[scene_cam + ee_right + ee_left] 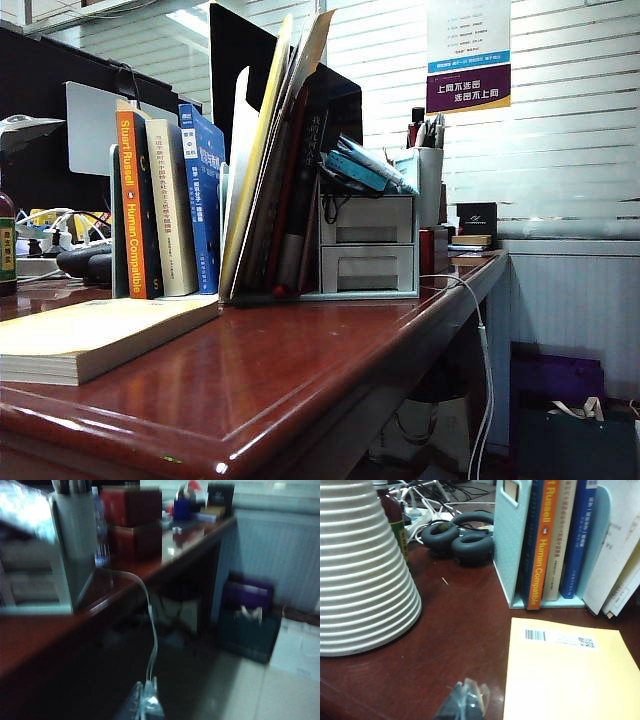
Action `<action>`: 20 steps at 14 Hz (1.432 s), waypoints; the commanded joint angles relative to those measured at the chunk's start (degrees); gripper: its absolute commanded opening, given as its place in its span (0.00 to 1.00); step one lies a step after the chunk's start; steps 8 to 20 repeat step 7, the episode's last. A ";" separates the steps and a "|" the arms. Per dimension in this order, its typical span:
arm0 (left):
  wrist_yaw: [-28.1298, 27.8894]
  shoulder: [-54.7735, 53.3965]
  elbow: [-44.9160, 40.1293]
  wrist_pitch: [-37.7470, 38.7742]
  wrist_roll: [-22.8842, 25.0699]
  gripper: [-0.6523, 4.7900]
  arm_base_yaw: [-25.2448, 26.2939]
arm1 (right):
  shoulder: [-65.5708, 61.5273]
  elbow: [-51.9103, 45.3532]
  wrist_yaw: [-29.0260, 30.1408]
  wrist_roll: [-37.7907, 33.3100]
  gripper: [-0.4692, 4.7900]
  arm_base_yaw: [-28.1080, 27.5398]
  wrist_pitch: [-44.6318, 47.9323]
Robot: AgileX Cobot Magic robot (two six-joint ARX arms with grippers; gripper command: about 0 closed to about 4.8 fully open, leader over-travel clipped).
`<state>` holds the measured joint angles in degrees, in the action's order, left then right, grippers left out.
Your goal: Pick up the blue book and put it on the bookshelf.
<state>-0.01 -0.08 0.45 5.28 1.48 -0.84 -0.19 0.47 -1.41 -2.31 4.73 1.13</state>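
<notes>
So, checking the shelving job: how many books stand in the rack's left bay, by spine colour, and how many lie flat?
Orange book: 1
Cream book: 1
Blue book: 1
Flat yellow book: 1
Total: 4
Left pincer by the yellow one, right pincer off the desk's end.

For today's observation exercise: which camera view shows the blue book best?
The exterior view: the blue book stands upright in the bookshelf, spine and cover edge both visible. The left wrist view shows only its spine; the right wrist view misses it.
</notes>
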 commanded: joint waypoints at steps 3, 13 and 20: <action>0.22 -0.07 -0.04 -0.46 0.04 0.11 0.02 | 0.04 -0.07 0.02 -0.02 0.09 0.00 8.11; 0.22 -0.07 -0.04 -0.44 0.02 0.11 0.02 | 0.04 -0.07 0.02 -0.02 0.09 0.00 7.58; 0.22 -0.07 -0.04 -0.44 0.02 0.11 0.02 | 0.04 -0.07 0.02 -0.02 0.09 0.00 7.58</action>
